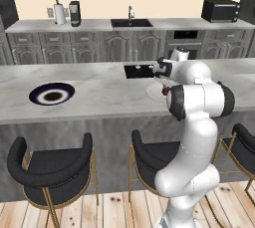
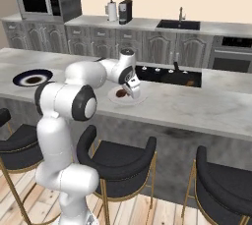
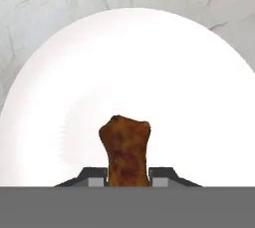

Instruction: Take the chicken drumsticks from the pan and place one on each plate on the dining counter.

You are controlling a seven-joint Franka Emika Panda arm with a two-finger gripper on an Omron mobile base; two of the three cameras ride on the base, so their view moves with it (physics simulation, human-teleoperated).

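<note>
Bar stools point(image 1: 52, 170) stand nearest, and beyond them the jaws grip a drumstick point(image 3: 124, 150) over the white plate point(image 3: 149, 72), so release comes next, I judge.

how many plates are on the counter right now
2. The dark-rimmed plate sits far to the left on the dining counter. The white plate lies directly under the gripper, which is shut on a drumstick; the arm partly hides it in the base views.

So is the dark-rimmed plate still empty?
Yes, no drumstick lies on the dark-rimmed plate; the brown centre is part of its pattern.
</note>
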